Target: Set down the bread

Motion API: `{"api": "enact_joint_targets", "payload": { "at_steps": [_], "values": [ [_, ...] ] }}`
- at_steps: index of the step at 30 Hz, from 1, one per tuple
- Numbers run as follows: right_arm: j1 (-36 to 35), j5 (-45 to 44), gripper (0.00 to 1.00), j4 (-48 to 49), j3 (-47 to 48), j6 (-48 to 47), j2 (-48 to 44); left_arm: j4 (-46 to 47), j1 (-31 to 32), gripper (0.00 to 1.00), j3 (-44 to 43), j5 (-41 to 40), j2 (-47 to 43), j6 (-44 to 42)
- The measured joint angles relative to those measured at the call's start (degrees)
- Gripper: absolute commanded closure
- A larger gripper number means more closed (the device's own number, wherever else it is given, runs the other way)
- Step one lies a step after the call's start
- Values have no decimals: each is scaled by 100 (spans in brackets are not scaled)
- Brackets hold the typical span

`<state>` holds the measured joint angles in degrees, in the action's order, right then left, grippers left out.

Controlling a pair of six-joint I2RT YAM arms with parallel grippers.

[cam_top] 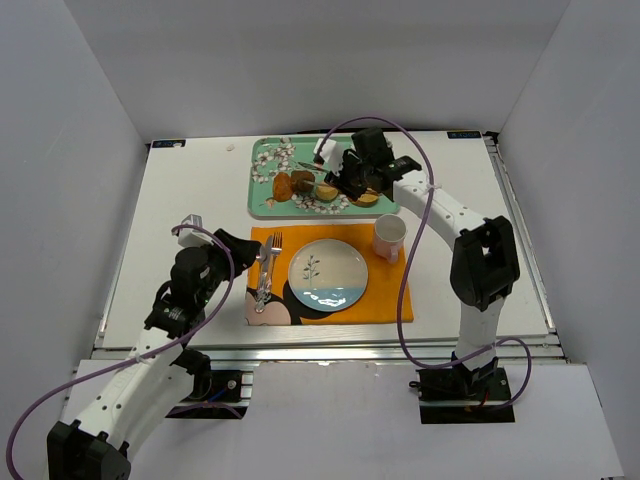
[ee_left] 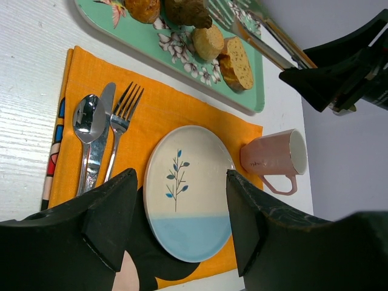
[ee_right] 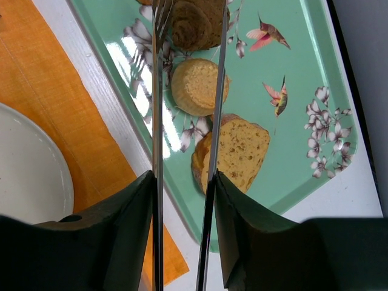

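Right wrist shows right hand [ee_right: 182, 188] gripping tongs [ee_right: 157, 151] straddling the bread [ee_right: 194, 24]; left hand [ee_left: 180, 194] open.

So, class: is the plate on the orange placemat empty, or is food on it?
Empty. The plate shows only its painted twig and blue band; the bread lies on the green tray.

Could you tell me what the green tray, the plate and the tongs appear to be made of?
The tray looks like glossy plastic or melamine: printed birds and flowers, strong glare. The plate seems glazed ceramic: smooth sheen, painted sprig. The tongs, gripped in the right hand, look like polished metal: thin, mirror-bright arms.
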<state>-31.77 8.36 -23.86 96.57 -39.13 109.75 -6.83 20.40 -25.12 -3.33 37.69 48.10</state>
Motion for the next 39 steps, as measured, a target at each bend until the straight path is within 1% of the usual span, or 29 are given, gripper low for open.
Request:
{"api": "enact_joint_targets", "payload": {
  "at_steps": [13,28,31,34,36,37,39],
  "values": [
    [-2,-96,50,0,-15,-33,122,-2,0,30,0,-9,-42,0],
    [0,-271,50,42,-348,-39,140,-2,0,30,0,-9,-39,0],
    [0,-310,51,44,-369,-48,142,-2,0,30,0,-9,-39,0],
    [0,-332,55,68,-369,-55,142,-2,0,30,0,-9,-39,0],
    [-2,-337,59,101,-369,-61,160,-2,0,30,0,-9,-42,0],
    [-2,-341,62,111,-369,-70,175,-2,0,30,0,-9,-42,0],
    [-2,-352,66,129,-369,-79,205,-4,0,30,0,-11,-46,0]
  ]
}}
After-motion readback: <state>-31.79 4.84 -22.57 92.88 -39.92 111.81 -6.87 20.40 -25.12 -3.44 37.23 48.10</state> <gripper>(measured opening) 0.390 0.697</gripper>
